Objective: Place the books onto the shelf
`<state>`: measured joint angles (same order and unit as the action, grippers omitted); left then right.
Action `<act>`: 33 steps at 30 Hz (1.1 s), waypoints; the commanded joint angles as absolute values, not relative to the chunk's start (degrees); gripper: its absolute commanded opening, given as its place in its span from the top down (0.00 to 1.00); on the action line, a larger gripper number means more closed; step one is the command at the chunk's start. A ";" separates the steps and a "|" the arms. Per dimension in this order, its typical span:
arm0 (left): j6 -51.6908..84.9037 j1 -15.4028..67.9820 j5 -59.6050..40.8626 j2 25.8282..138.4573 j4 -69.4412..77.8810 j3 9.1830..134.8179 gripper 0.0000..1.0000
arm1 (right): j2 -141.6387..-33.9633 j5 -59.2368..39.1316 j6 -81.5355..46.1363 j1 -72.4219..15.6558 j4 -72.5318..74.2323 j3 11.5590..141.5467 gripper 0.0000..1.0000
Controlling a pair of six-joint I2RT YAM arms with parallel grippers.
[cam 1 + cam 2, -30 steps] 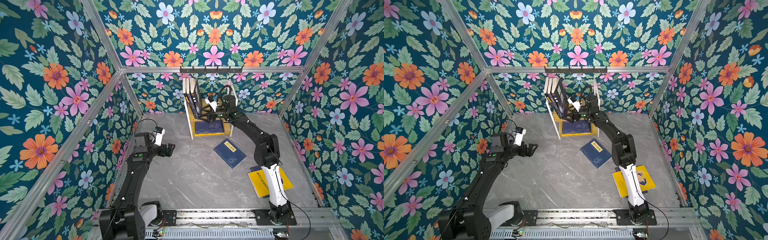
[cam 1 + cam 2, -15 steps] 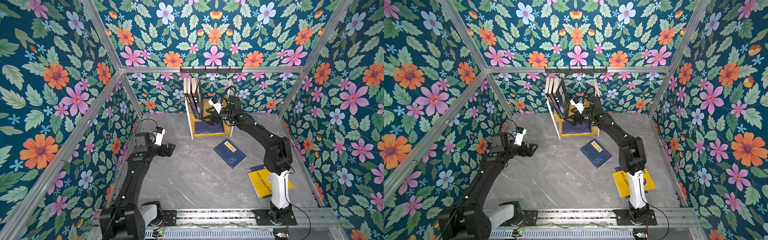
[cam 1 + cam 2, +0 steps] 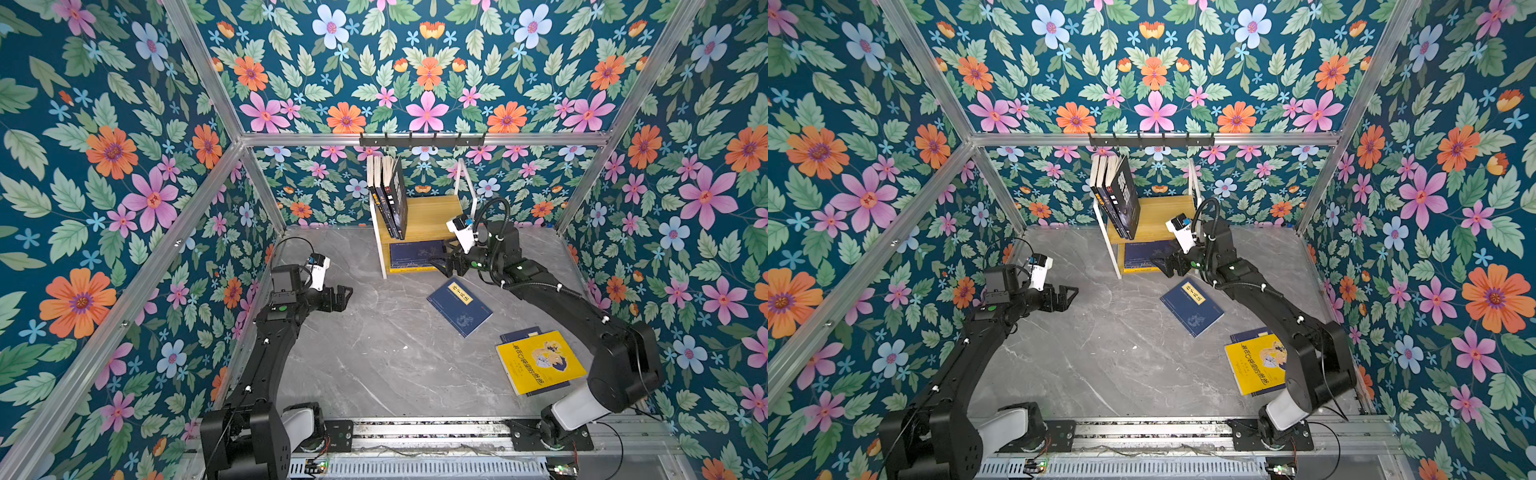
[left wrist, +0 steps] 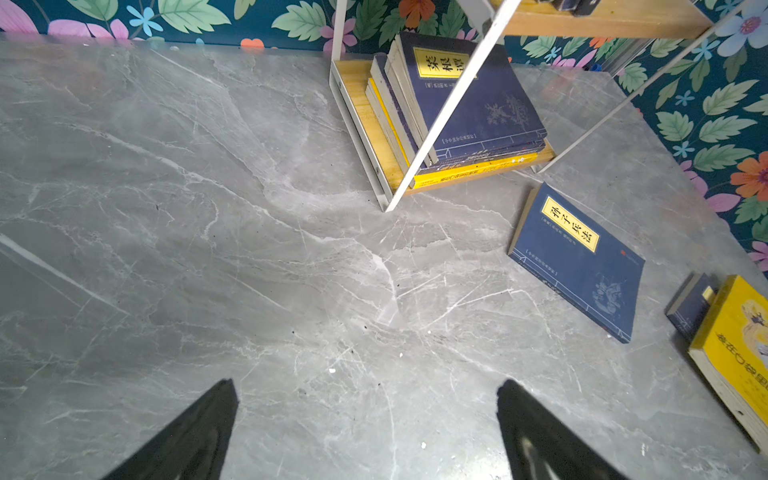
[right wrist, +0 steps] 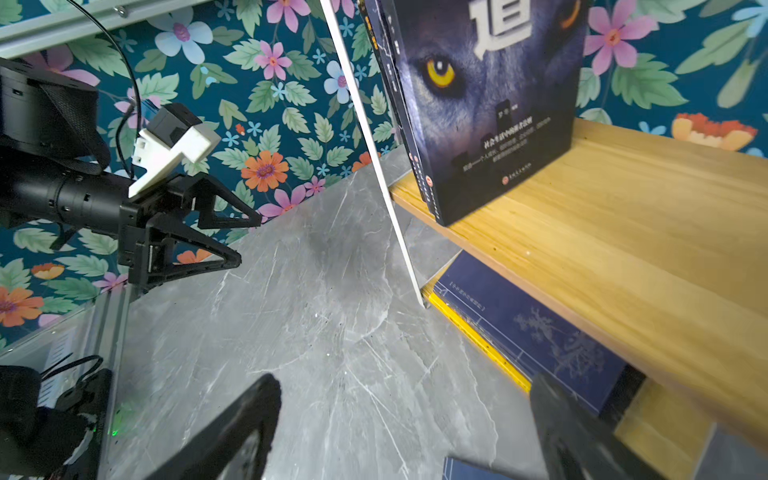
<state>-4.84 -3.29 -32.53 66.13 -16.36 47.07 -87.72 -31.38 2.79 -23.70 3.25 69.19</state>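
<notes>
At the back of the table (image 3: 365, 365), against the wall (image 3: 328, 195): the shelf (image 3: 432, 210), with upright books (image 3: 392, 195) at the left end of its upper board and a flat stack (image 3: 415, 255) on its lower one. Just before the shelf, flat on the table, a single book (image 3: 459, 307); farther forward and right, a pair of books (image 3: 540, 361), one atop the other.

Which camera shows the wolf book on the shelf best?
Right wrist view: the wolf book is close, its yellow eye clear. Both top views show it small and dark; the left wrist view crops it.
</notes>
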 commanded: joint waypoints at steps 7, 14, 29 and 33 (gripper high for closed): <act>-3.24 -3.43 -33.80 66.40 -15.57 47.45 0.00 | -81.77 -18.35 -2.24 -21.96 2.42 54.94 0.06; -3.46 -3.69 -34.11 66.50 -15.51 47.08 0.00 | -84.20 -12.27 -7.52 -20.43 0.97 49.62 0.07; -3.60 -3.78 -36.56 65.80 -15.62 46.69 0.00 | -99.63 -9.11 -10.67 -17.44 6.79 52.03 0.08; -4.00 -3.78 -37.69 65.32 -14.85 45.54 0.00 | -102.36 -9.90 -10.93 -17.40 9.51 52.64 0.08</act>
